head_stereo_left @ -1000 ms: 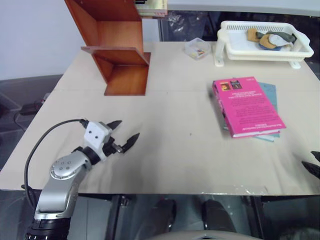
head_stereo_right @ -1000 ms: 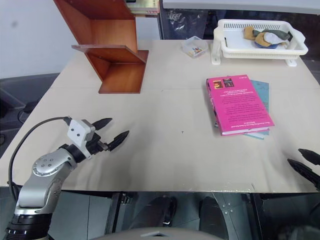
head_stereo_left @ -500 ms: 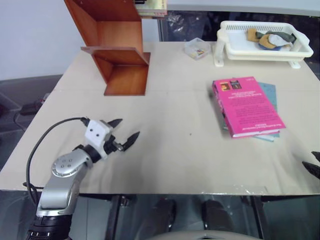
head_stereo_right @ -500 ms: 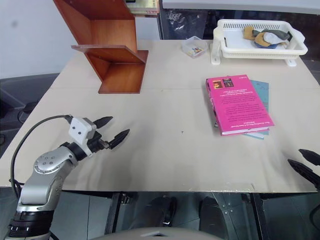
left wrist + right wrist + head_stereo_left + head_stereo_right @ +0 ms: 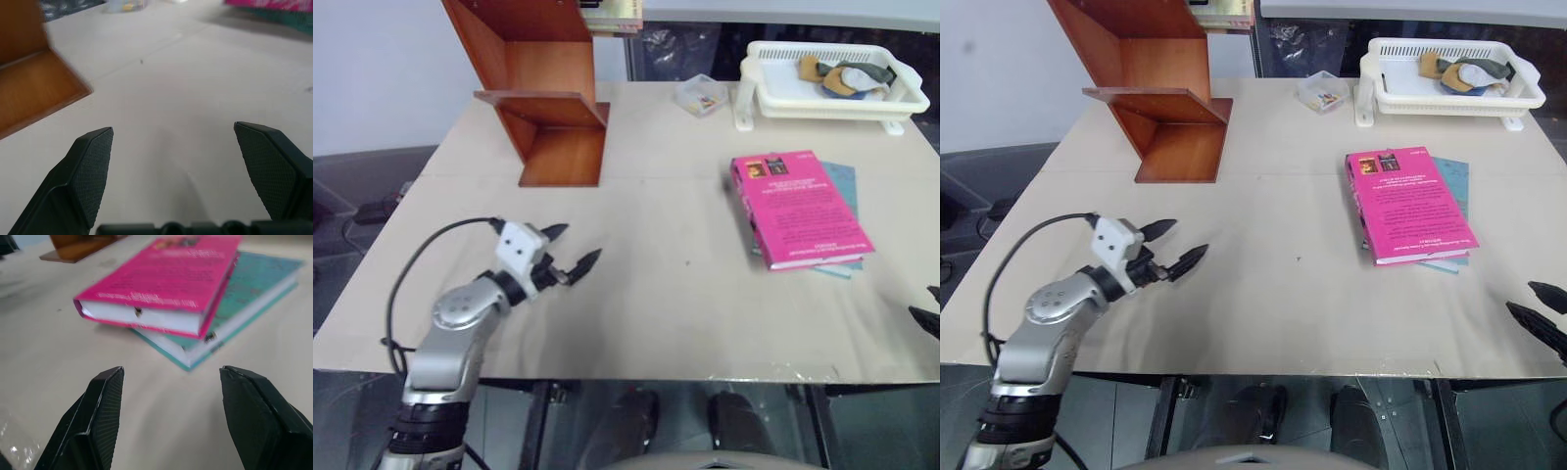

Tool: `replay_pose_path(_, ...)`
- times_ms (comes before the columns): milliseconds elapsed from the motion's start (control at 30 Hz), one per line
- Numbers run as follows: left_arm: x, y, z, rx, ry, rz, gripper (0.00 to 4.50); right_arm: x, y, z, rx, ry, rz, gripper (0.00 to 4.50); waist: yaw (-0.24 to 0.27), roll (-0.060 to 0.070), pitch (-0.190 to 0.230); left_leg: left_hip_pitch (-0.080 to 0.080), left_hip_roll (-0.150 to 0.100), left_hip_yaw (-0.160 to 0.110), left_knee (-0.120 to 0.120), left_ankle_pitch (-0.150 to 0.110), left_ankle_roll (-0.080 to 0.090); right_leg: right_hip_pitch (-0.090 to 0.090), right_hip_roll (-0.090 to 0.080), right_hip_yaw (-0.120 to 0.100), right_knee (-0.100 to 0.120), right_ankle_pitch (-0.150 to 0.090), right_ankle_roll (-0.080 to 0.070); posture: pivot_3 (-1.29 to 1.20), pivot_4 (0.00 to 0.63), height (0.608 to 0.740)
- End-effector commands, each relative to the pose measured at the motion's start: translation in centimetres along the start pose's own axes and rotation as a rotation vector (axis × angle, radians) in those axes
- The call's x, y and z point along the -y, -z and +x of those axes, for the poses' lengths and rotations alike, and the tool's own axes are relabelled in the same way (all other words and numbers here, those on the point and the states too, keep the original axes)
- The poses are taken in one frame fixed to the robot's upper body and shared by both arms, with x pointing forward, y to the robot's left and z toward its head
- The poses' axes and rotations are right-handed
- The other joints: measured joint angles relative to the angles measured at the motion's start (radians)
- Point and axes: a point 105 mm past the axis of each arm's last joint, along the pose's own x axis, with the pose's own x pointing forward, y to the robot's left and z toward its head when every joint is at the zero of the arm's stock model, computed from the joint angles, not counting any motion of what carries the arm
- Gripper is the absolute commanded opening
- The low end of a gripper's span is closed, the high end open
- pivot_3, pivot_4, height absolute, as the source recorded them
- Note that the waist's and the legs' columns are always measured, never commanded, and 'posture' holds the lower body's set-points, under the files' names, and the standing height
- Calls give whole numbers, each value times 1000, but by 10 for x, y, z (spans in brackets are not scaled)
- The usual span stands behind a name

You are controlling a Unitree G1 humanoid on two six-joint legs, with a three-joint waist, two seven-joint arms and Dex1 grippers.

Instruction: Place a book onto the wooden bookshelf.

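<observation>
The pink book (image 5: 798,208) lies flat, back cover up, on top of a thinner teal book (image 5: 843,182) at the right of the table. The wooden bookshelf (image 5: 543,93) stands at the far left, its zigzag boards reddish-brown. My left gripper (image 5: 570,251) hovers open and empty over the near left of the table, well short of the shelf. At the table's near right edge my right gripper (image 5: 1540,311) is open, its fingers pointing toward the pink book (image 5: 161,281), with a stretch of bare table between them.
A white plastic basket (image 5: 832,78) holding cloth items stands at the far right. A small clear box (image 5: 699,95) sits left of it. The beige table (image 5: 675,294) has free room across its middle and front.
My left gripper has shifted a little to the right and farther onto the table, still open. The right gripper has stayed about where it was.
</observation>
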Motion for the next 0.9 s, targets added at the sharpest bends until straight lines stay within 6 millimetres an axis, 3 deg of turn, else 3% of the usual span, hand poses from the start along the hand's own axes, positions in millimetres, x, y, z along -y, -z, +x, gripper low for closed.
replay_pose_path(33,8,-8,19,23,51,-18,4374,-4,-16,2,49,-6,-48,3177,0,0,0,0,0,0,0,0,0,0,0,0,0,0,0,0,150,740)
replay_pose_path(167,14,-18,34,59,107,-5,4374,5,-22,6,53,75,-97,3177,0,-1,0,0,0,0,0,0,0,0,1,-1,0,0,0,0,150,740)
replay_pose_path(333,12,-22,40,80,138,2,4374,43,-43,22,161,292,-59,3177,-7,-1,0,1,0,2,0,1,1,-1,1,2,1,0,0,0,150,740)
replay_pose_path(467,12,-22,45,83,160,23,4374,90,-54,54,179,544,21,3177,-4,-1,1,1,0,3,0,2,2,-1,1,3,2,0,0,0,150,740)
replay_pose_path(533,12,-23,46,88,158,32,4374,103,-49,70,125,619,28,3177,-4,-1,1,1,1,4,1,2,3,-1,1,3,2,0,0,0,150,740)
replay_pose_path(633,11,-22,45,91,149,37,4374,118,-56,97,205,688,145,3177,-4,-1,1,0,0,3,1,5,0,-2,2,3,2,0,0,0,150,740)
replay_pose_path(767,9,-22,39,93,131,49,4374,128,-45,129,133,718,207,3177,-5,-1,1,-1,0,4,0,5,1,-3,2,3,2,1,-1,0,150,740)
replay_pose_path(900,6,-25,30,95,116,59,4374,128,-37,148,85,670,277,3177,-4,-1,1,-2,0,4,0,5,2,-3,3,3,0,0,-1,0,150,740)
